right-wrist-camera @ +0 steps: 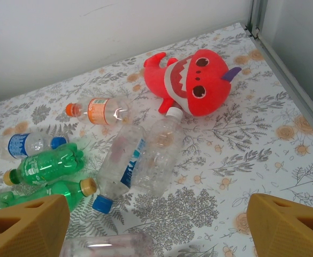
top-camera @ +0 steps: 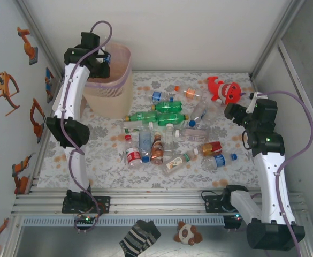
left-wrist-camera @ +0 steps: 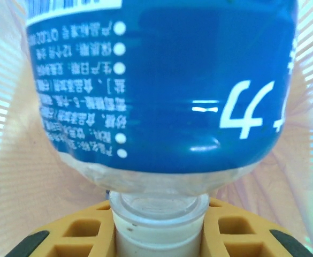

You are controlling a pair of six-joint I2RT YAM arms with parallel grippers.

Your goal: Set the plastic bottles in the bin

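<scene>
My left gripper (top-camera: 104, 58) hangs over the mouth of the pale pink bin (top-camera: 119, 80), shut on a plastic bottle. In the left wrist view that blue-labelled bottle (left-wrist-camera: 161, 91) hangs with its white cap pinched between my yellow fingers (left-wrist-camera: 81, 235), and the bin's ribbed wall (left-wrist-camera: 6, 160) surrounds it. Several more plastic bottles (top-camera: 167, 110) lie scattered across the middle of the table. My right gripper (right-wrist-camera: 157, 214) is open above the cloth, with nothing between its fingers. Just ahead of it lie a blue-capped clear bottle (right-wrist-camera: 119, 166) and a white-capped one (right-wrist-camera: 161, 150).
A red plush toy (right-wrist-camera: 196, 80) lies at the back right, touching the white-capped bottle. Green bottles (right-wrist-camera: 46, 166) and an orange-labelled one (right-wrist-camera: 100, 111) lie further left. The metal frame rail (right-wrist-camera: 284, 69) bounds the table on the right. A striped sock (top-camera: 140, 238) lies below the front rail.
</scene>
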